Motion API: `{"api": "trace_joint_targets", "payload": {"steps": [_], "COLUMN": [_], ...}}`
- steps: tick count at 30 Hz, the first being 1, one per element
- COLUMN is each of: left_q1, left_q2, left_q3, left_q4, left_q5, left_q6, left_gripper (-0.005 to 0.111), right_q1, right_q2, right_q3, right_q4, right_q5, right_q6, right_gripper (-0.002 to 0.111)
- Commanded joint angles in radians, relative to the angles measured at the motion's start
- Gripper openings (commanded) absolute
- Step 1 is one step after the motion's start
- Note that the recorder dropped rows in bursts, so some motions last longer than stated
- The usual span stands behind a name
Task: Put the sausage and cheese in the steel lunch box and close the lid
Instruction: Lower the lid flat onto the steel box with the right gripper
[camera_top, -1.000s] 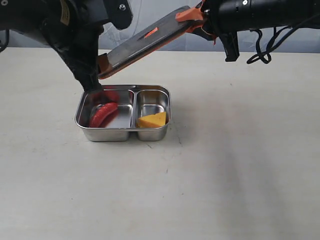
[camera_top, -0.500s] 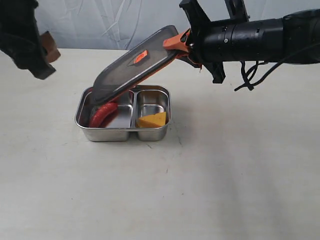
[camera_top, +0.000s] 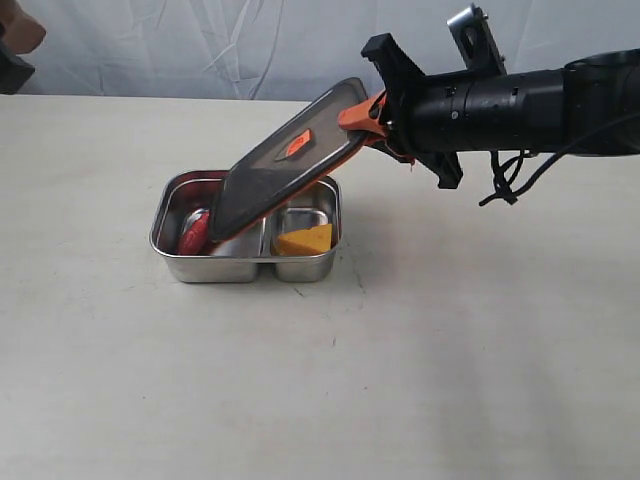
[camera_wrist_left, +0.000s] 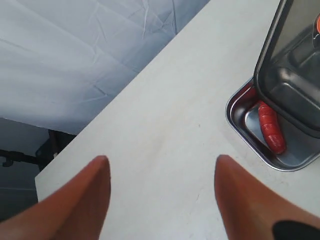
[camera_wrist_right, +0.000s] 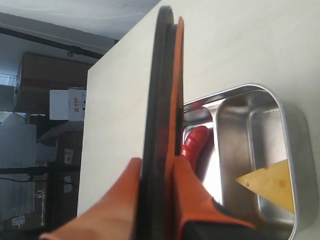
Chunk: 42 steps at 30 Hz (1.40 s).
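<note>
The steel lunch box (camera_top: 240, 270) sits on the table. The red sausage (camera_top: 193, 233) lies in its left compartment and the yellow cheese (camera_top: 305, 240) in its right one. My right gripper (camera_top: 366, 116) is shut on the high end of the dark lid (camera_top: 285, 165). The lid slopes steeply, its low end just above the left compartment and hiding part of the sausage. The right wrist view shows the lid (camera_wrist_right: 162, 100) edge-on between the fingers, with sausage (camera_wrist_right: 194, 145) and cheese (camera_wrist_right: 267, 182) beyond. My left gripper (camera_wrist_left: 160, 170) is open over bare table, away from the box (camera_wrist_left: 239, 120).
The pale table (camera_top: 400, 380) spreads round the box on all sides. A light cloth backdrop (camera_top: 200, 50) hangs behind its far edge. Part of the left arm (camera_top: 15, 45) shows at the top left corner of the exterior view.
The left arm has pulled away from the box to the upper left. The right gripper has brought the lid down, tilting it more steeply over the box.
</note>
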Motion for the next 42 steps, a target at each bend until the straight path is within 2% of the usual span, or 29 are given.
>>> {"api": "trace_joint_targets", "payload": {"steps": [1,11,14,30,42], "left_q1": [0.001,0.001,0.001,0.001,0.001], "left_q2": [-0.008,-0.008,-0.008,-0.008,-0.008], "left_q3": [-0.004,-0.004,-0.004,-0.004,-0.004], "left_q4": [-0.002,-0.002,-0.002,-0.002,-0.002], "left_q5": [-0.030,0.006,0.008,-0.027,-0.027], "left_q6": [-0.018,-0.037,-0.039,-0.039,-0.039], "left_gripper": [0.057,0.057,0.057,0.057,0.057], "right_q1": [0.026,0.053,0.053,0.053,0.053], "right_q2": [0.000,0.000,0.000,0.000,0.094], "right_q3": [0.003,0.003,0.003,0.111,0.113], "right_q4": [0.011,0.011,-0.041,-0.139,-0.151], "right_q5": [-0.043,-0.115,-0.125,-0.133,-0.121], "right_q6": [-0.047,-0.083,-0.083,-0.083,-0.083], "right_gripper": [-0.001,-0.001,-0.001,-0.001,-0.001]}}
